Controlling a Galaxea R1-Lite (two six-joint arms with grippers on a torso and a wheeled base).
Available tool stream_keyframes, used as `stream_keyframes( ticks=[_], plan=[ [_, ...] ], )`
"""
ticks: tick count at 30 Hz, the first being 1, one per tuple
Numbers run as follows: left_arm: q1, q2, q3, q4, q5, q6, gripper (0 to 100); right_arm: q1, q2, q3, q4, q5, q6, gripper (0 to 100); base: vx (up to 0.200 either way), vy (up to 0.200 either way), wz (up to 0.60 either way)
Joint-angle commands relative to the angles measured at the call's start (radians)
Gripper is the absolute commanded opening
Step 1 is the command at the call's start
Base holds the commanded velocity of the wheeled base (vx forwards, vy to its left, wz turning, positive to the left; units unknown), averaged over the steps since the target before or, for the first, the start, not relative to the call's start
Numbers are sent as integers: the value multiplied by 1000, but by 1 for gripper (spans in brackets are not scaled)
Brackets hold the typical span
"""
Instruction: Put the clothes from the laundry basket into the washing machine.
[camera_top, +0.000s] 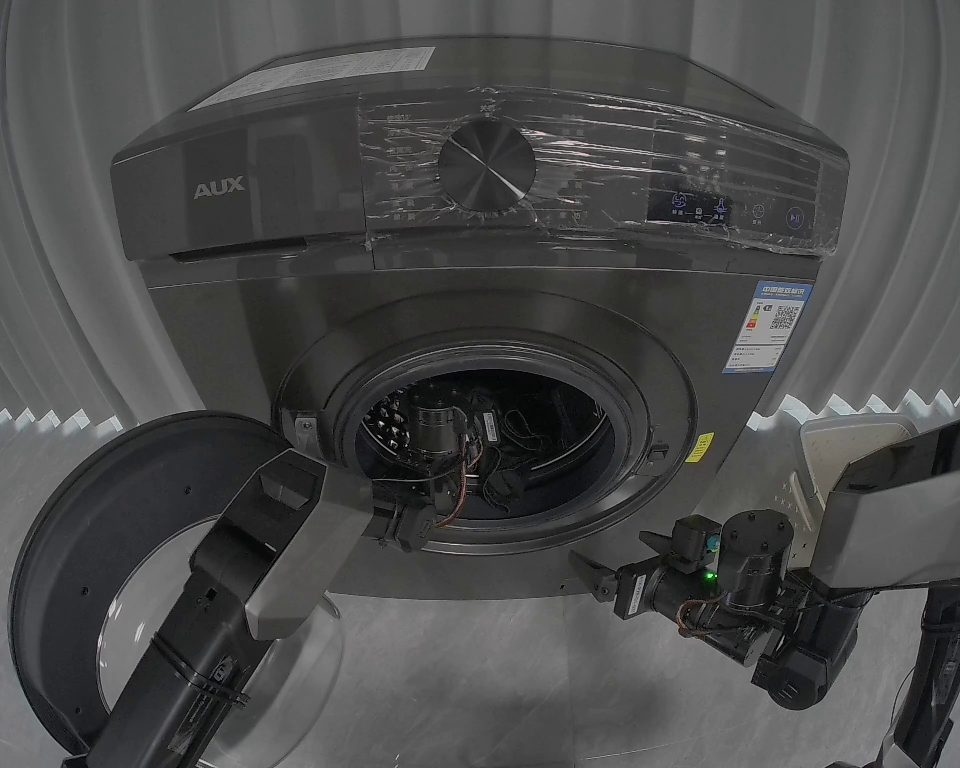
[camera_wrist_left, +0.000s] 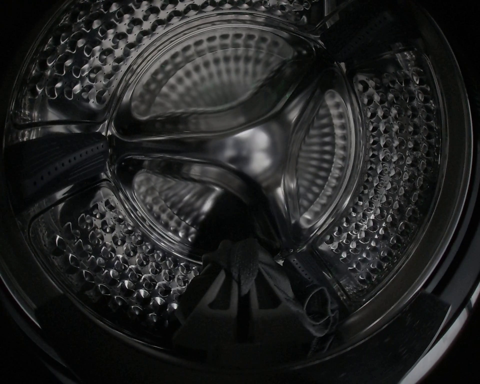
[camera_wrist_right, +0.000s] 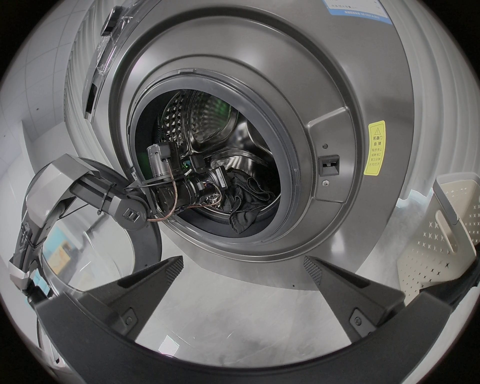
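The grey washing machine (camera_top: 480, 300) stands with its round door (camera_top: 120, 520) swung open to the left. My left arm passes through the opening, and my left gripper (camera_top: 488, 435) (camera_wrist_right: 222, 179) sits inside the steel drum (camera_wrist_left: 240, 100). A dark garment (camera_wrist_right: 245, 202) (camera_wrist_left: 250, 272) lies right by it on the drum floor and droops over the door seal. Whether it is still held is hidden in the dark. My right gripper (camera_top: 615, 560) (camera_wrist_right: 242, 260) hangs open and holds nothing, low in front of the machine, right of the opening.
A white perforated laundry basket (camera_top: 850, 445) (camera_wrist_right: 450, 225) stands right of the machine, behind my right arm. The open door (camera_wrist_right: 75, 240) takes up the floor on the left. Pale floor lies in front of the machine. Curtains hang behind.
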Motion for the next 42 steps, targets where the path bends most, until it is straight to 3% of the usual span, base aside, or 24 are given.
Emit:
stream_keyframes(
  ticks=[1, 6, 7, 8, 11, 20, 32, 33, 42],
  plan=[
    [5, 11, -4, -9, 1, -2, 100, 0, 1, 2, -2, 0, 0, 100, 0, 0, 0],
    [-12, -59, 77, 3, 1, -8, 100, -1, 1, 3, -4, 0, 0, 100, 0, 0, 0],
    [-26, -126, 189, 16, -5, -8, 100, -1, 1, 3, -2, 0, 0, 100, 0, 0, 0],
    [-26, -126, 189, 16, -5, -8, 100, -1, 1, 3, -2, 0, 0, 100, 0, 0, 0],
    [-54, -184, 302, 26, -56, -11, 100, -1, 1, 2, -2, 0, 0, 100, 0, 0, 0],
    [-84, -166, 344, 40, -73, -8, 100, -1, 1, 3, -2, 2, 0, 100, 0, 0, 0],
    [-74, -95, 316, 88, -77, 2, 100, 0, 1, 0, -4, 2, 0, 100, 0, 0, 0],
    [-74, -91, 312, 89, -77, 2, 0, 0, 1, 0, -4, 2, 0, 100, 0, 0, 0],
    [-78, -36, 212, 126, -79, -1, 0, 2, -2, -6, -4, 3, 0, 100, 0, 0, 0]
  ],
)
